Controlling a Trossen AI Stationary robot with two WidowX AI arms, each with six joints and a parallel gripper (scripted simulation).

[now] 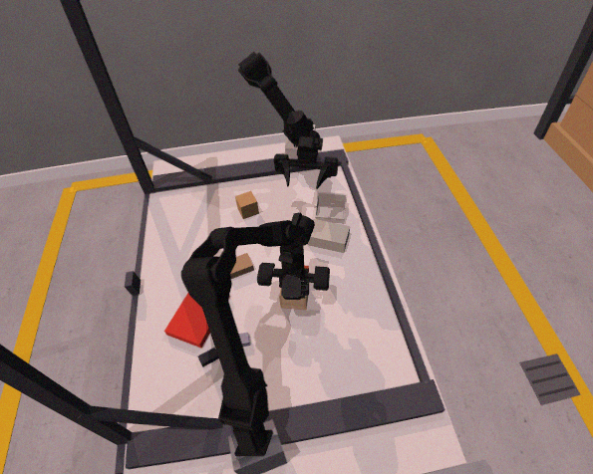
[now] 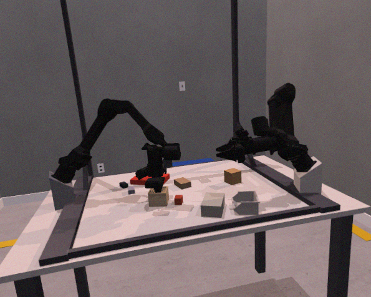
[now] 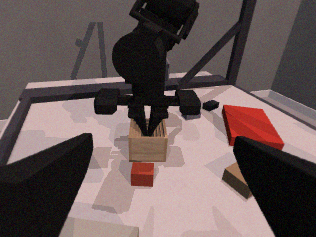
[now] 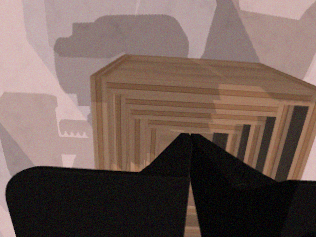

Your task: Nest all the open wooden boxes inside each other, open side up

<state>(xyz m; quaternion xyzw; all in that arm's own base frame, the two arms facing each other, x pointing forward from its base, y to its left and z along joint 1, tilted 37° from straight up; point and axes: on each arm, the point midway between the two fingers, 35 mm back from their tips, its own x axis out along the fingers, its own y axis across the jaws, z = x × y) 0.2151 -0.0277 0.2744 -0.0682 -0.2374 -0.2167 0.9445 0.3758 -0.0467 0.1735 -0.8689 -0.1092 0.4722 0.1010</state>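
Observation:
Several open wooden boxes sit one inside another as a nest (image 1: pixel 293 302) (image 2: pixel 158 198) (image 3: pixel 148 150) (image 4: pixel 210 74) upright on the table, open side up. Their rims form concentric squares in the right wrist view. My right gripper (image 4: pixel 188 142) (image 3: pixel 147 138) points down into the nest with its fingertips together, shut on nothing that I can see. The fingers hide the near part of the inside, so how flat the innermost box sits cannot be told. My left gripper (image 1: pixel 303 185) (image 2: pixel 216 152) is open and empty, raised above the far end of the table, away from the nest.
A red cube (image 2: pixel 178 199) (image 3: pixel 142 175) stands close beside the nest. A pale grey block (image 1: pixel 330 236) (image 2: pixel 212 206) and a grey open container (image 1: pixel 331 205) (image 2: pixel 247 206) stand nearer the left arm. Brown blocks (image 1: pixel 246 203) (image 2: pixel 182 183) and a red slab (image 1: pixel 186 324) (image 3: pixel 250 126) lie elsewhere.

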